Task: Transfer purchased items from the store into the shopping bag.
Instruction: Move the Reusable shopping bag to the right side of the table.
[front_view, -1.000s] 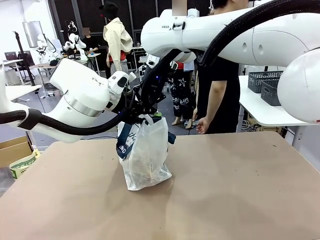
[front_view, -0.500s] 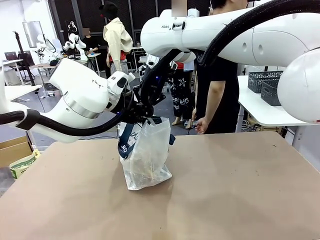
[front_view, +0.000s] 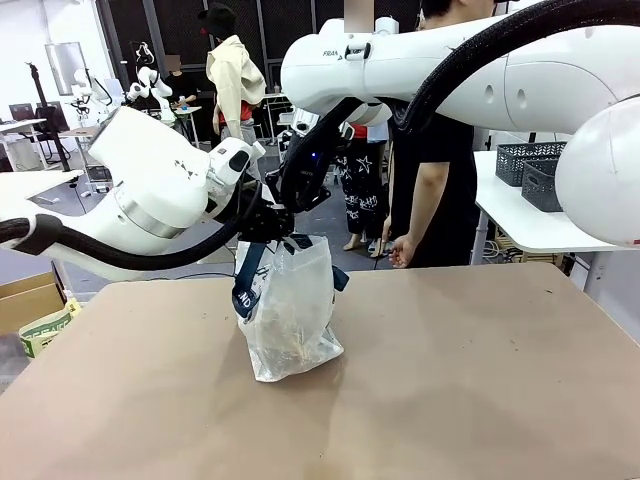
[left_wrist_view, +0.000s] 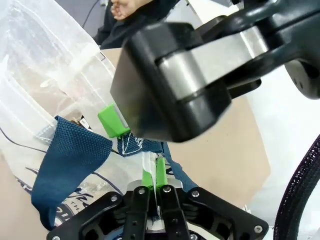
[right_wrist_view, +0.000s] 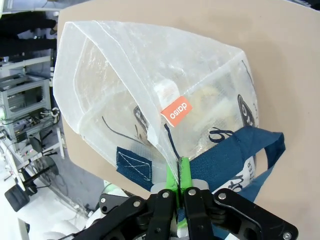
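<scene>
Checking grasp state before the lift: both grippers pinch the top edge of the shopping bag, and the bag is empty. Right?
Not quite. The shopping bag is not empty: the right wrist view shows packaged items through its translucent wall. The rest holds: the left gripper and the right gripper are each shut on the bag's top edge.

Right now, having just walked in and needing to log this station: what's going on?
Both arms hold the shopping bag by its top edge as it stands on the table. The left gripper has its green fingers pinched on the rim; the right gripper is shut on it too. Packaged items lie inside. A person stands at the far side.
</scene>
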